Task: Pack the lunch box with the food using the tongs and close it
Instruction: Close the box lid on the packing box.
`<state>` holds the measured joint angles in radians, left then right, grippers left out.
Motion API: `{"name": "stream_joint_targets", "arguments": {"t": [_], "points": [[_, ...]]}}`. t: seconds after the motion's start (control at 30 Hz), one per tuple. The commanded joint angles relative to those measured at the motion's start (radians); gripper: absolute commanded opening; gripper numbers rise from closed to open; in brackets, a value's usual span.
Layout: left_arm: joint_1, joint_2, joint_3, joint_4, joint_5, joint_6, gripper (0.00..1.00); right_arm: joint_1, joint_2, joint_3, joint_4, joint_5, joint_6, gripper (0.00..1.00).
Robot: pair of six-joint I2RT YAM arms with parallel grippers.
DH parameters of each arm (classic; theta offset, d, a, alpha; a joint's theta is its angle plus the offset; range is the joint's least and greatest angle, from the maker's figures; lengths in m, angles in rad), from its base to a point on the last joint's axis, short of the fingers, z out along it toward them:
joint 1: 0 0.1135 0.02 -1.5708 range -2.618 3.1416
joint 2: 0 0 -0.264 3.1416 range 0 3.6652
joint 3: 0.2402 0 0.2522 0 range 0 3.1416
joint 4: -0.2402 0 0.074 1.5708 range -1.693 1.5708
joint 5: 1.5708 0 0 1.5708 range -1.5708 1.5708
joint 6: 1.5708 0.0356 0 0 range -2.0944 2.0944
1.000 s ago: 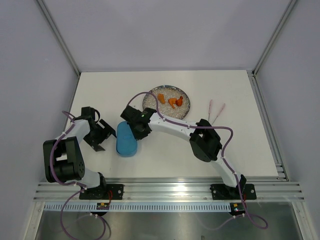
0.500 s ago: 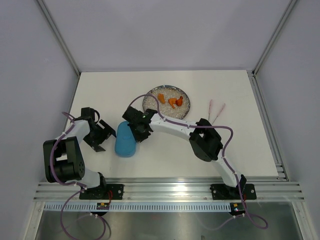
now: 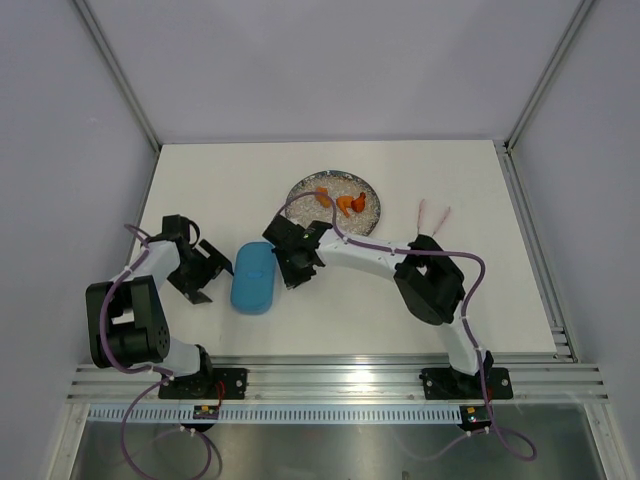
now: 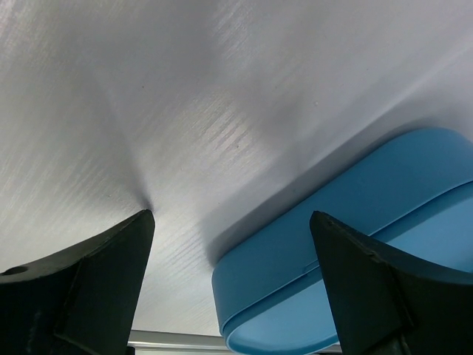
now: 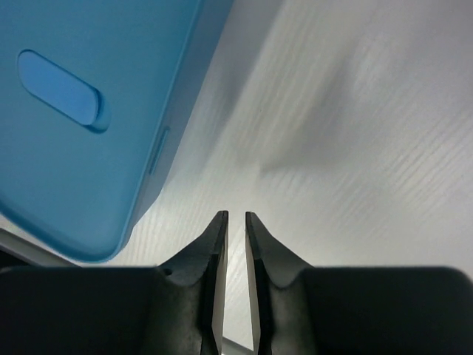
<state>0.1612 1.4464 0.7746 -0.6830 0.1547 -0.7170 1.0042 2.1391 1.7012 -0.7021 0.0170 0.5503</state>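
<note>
The blue lunch box (image 3: 252,278) lies on the table with its lid on; it also shows as the lunch box (image 4: 332,222) in the left wrist view and as the lunch box (image 5: 74,148) in the right wrist view. My left gripper (image 3: 205,272) stands wide open just left of it, nothing between its spread fingertips, left gripper (image 4: 230,216). My right gripper (image 3: 297,272) is just right of the box, apart from it. Its jaws are a narrow gap apart with nothing between them, right gripper (image 5: 236,214). Orange food chunks (image 3: 347,203) lie on the plate. The pale tongs (image 3: 432,222) lie at the right.
The round speckled plate (image 3: 300,205) sits behind the box at the table's middle back. The right arm's links stretch across the table between the box and the tongs. Metal rails run along the near edge.
My right gripper has moved to the right, off the top of the lunch box and down beside it. The left gripper has stayed put.
</note>
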Motion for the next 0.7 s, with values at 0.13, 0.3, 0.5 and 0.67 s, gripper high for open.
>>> {"name": "stream_joint_targets", "arguments": {"t": [0.13,0.3,0.5,0.67], "points": [[-0.067,-0.041,-0.077,0.088,0.034,-0.067,0.89,-0.064,-0.199,-0.219,0.168,-0.074,0.08,0.24],[-0.126,-0.032,-0.097,0.114,0.054,-0.107,0.89,-0.067,-0.237,-0.268,0.156,-0.066,0.074,0.25],[-0.144,-0.049,-0.087,0.117,0.063,-0.105,0.89,-0.067,-0.214,-0.235,0.136,-0.048,0.066,0.25],[-0.123,-0.021,-0.029,0.062,0.022,-0.052,0.9,-0.065,-0.124,-0.083,0.075,-0.058,0.02,0.26]]}}
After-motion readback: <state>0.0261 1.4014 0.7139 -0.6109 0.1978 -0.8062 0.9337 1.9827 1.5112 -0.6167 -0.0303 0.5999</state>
